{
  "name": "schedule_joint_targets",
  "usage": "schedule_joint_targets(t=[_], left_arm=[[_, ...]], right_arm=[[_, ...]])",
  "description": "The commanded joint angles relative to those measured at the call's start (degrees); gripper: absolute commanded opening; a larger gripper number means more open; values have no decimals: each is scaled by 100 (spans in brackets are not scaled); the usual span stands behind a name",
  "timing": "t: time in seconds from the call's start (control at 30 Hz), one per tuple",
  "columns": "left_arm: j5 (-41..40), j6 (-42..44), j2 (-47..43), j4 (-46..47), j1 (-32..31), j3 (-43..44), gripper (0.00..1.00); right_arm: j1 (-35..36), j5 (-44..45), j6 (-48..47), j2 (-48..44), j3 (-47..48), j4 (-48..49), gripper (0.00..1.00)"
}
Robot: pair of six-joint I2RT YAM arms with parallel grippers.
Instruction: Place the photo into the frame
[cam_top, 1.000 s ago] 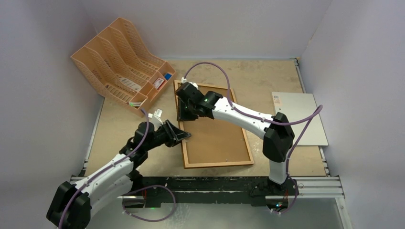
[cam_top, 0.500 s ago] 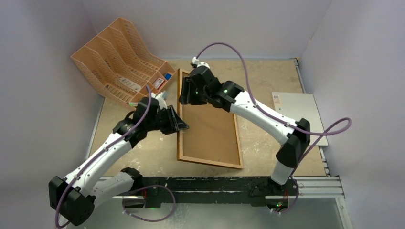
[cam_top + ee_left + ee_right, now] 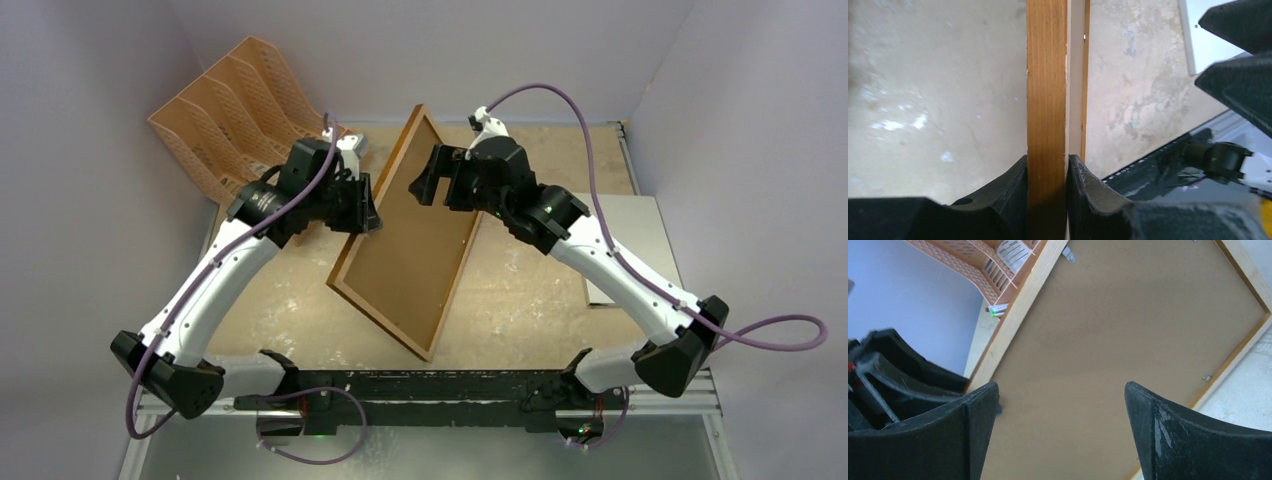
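Left wrist view: your left gripper (image 3: 1047,167) pinches frame (image 3: 1046,75) by its wooden moulding, one finger on each side of strip. Pale layer and thin brown edge sit just right of moulding; cannot tell what they are. Right wrist view: your right gripper (image 3: 1063,430) is spread wide, brown backing panel (image 3: 1108,340) facing it; contact cannot be told. Top view: frame is held tilted above table (image 3: 510,300), back toward camera, between both arms. File rack (image 3: 225,120) stands behind left gripper. Grey-white sheet (image 3: 655,230) lies at far right.
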Motion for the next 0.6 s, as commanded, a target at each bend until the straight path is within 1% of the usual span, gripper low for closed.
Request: schedule_joint_targets(t=[0.0,0.13,0.33,0.4,0.5,0.57], left_arm=[[-1002,1045,338,-495,47,1046,0],[-1275,1372,650,-662,48,1746,0],[-1405,1748,834,-689,45,2179,0],[-1626,1880,936,-830,45,2410,0],[-2195,2072,1166,-1135,42,3064,0],[-2147,2105,1177,-1052,41,3104,0]], right_arm=[[-92,115,-160,-282,-215,347,97],[-172,13,-97,-310,-361,305,97],[-279,-397,101,-233,-374,348,96],[-326,-578,167,-187,-391,415,96],[-367,-823,232,-88,-454,621,96],[-378,-1043,292,-19,-512,778,95]])
